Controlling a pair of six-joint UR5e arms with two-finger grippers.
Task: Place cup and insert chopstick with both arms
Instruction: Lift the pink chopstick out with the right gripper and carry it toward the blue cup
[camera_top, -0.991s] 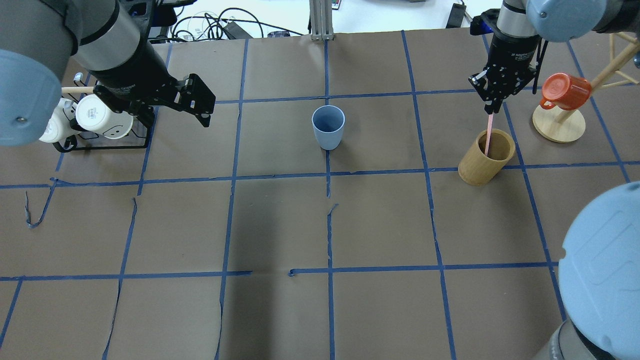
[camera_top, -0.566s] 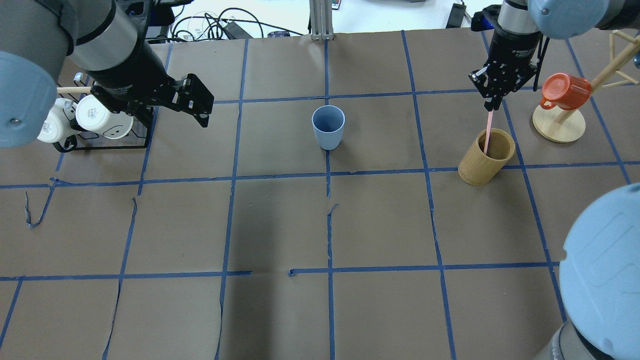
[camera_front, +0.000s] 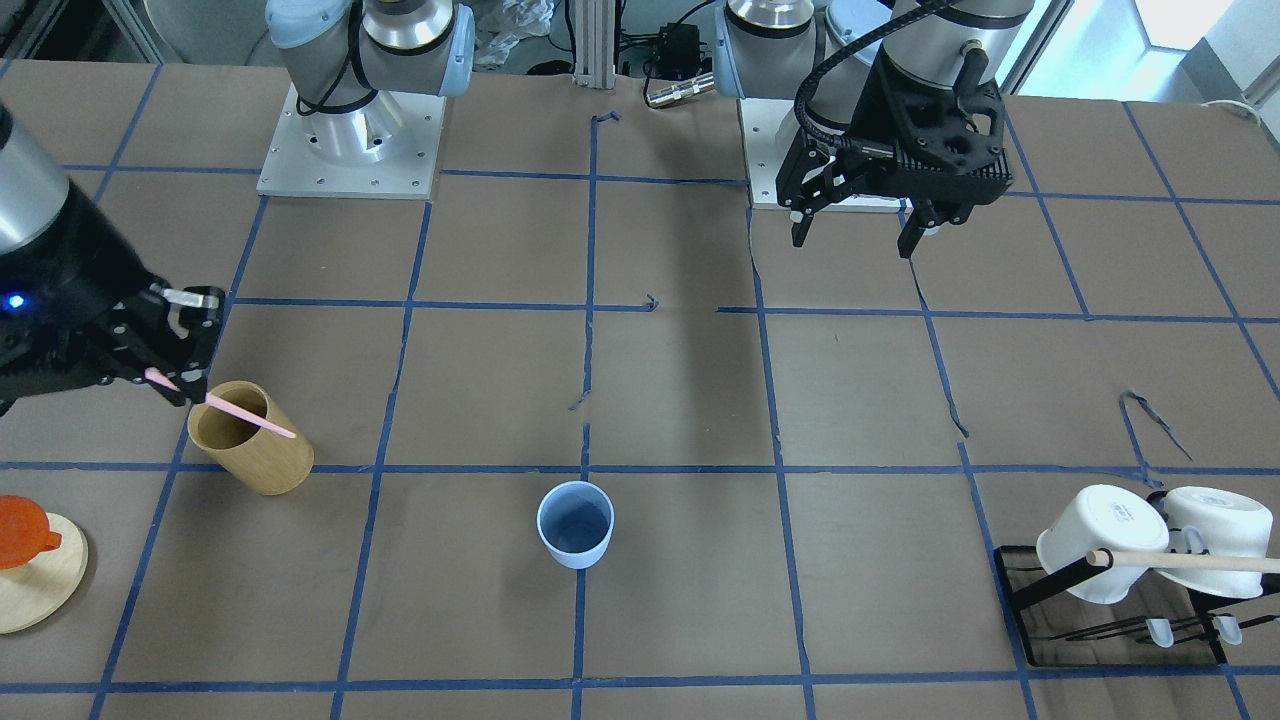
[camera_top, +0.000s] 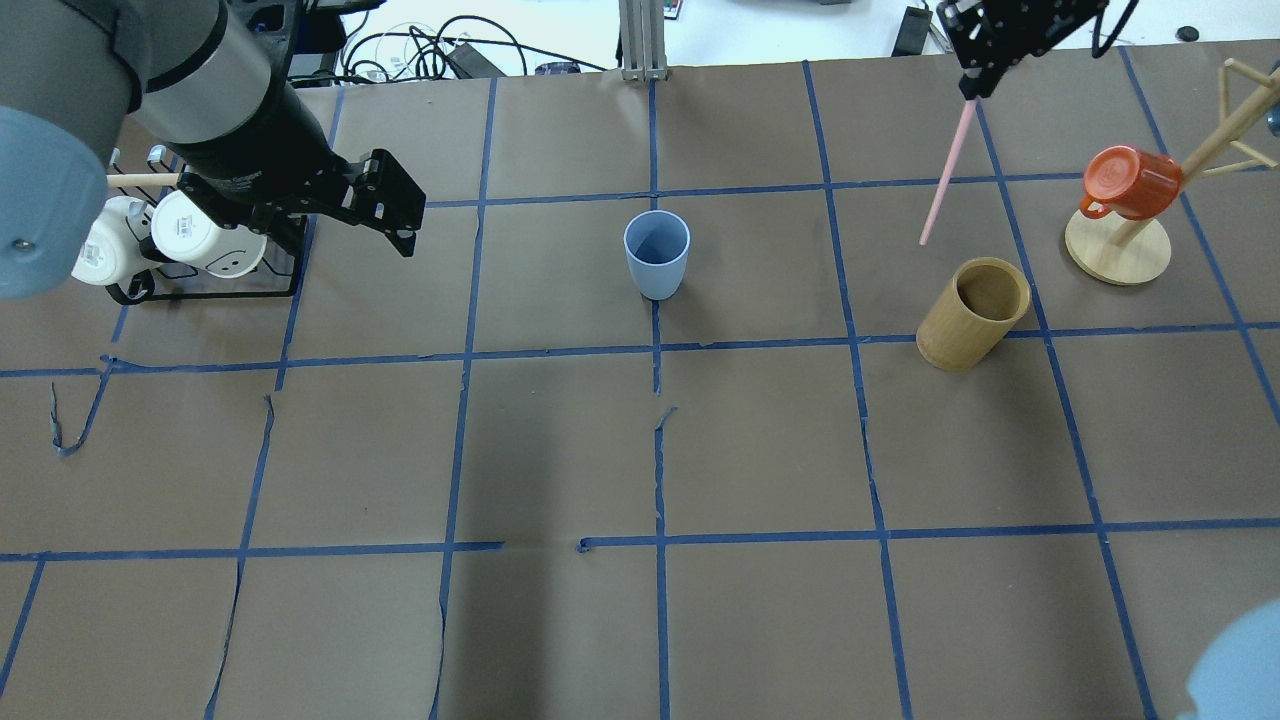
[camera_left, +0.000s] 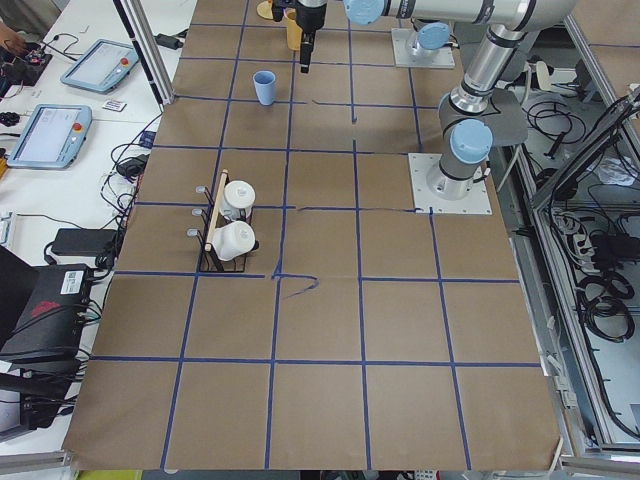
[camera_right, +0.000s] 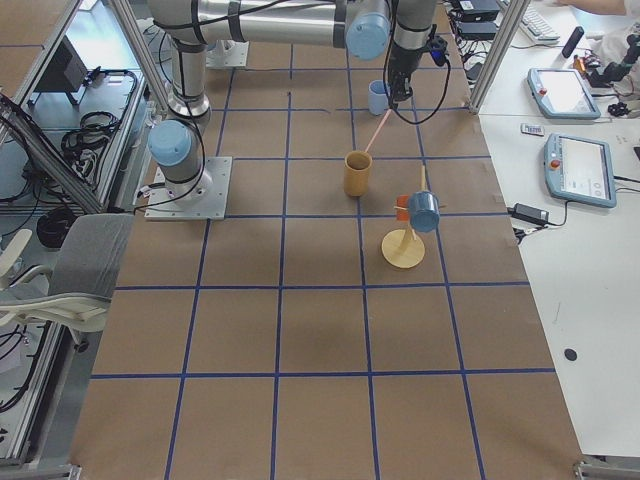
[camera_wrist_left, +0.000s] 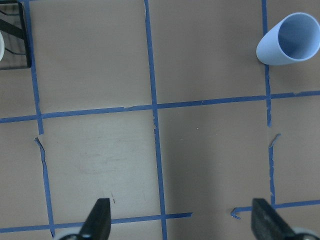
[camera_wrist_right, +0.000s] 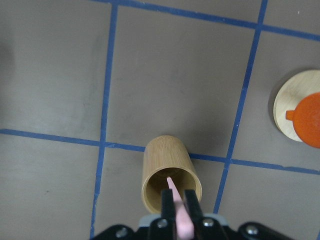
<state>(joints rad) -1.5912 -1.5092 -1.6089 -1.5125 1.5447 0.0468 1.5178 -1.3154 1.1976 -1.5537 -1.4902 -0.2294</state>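
The light-blue cup (camera_top: 657, 255) stands upright and empty near the table's middle; it also shows in the front view (camera_front: 575, 525) and the left wrist view (camera_wrist_left: 289, 39). My right gripper (camera_top: 972, 88) is shut on the top of one pale-pink chopstick (camera_top: 945, 172). The chopstick hangs down over the tan wooden holder (camera_top: 972, 315). In the right wrist view the gripper (camera_wrist_right: 178, 200) holds the stick (camera_wrist_right: 182, 220) above the holder's mouth (camera_wrist_right: 167, 170). My left gripper (camera_top: 403, 210) is open and empty, raised to the left of the cup.
A black wire rack with two white mugs (camera_top: 190, 235) stands at the far left beside my left arm. An orange mug (camera_top: 1130, 180) hangs on a wooden stand (camera_top: 1117, 250) at the far right. Blue tape lines cross the brown table.
My right gripper has risen and moved back, and has pulled the pink chopstick up out of the wooden holder. The left arm has barely moved. The cup has not moved.
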